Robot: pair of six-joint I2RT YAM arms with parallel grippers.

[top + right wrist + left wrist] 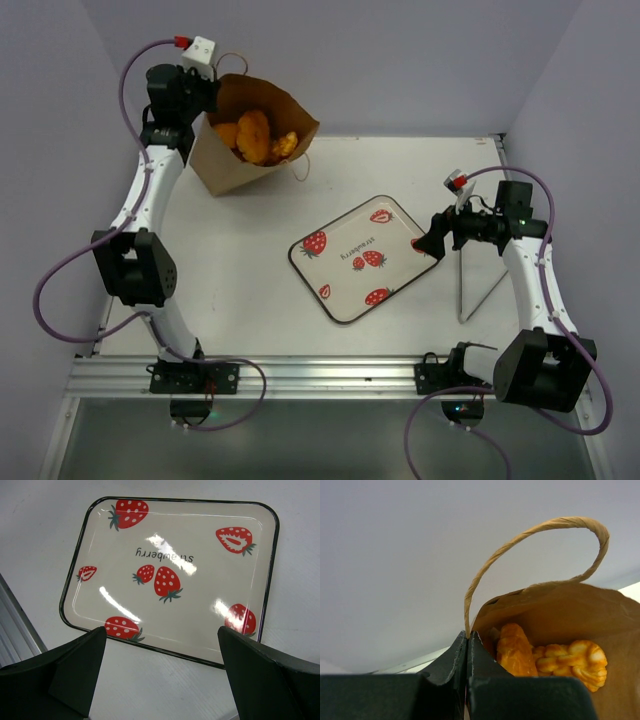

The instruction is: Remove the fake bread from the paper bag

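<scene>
Table (240,290), bread (255,135) in paper bag (225,165)

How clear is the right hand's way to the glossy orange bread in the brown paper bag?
Probably yes: bag gapes, bread exposed; only the flat strawberry tray sits between it and the right hand.

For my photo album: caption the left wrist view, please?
Left gripper pinching the rim of the paper bag, fake bread inside.
</scene>
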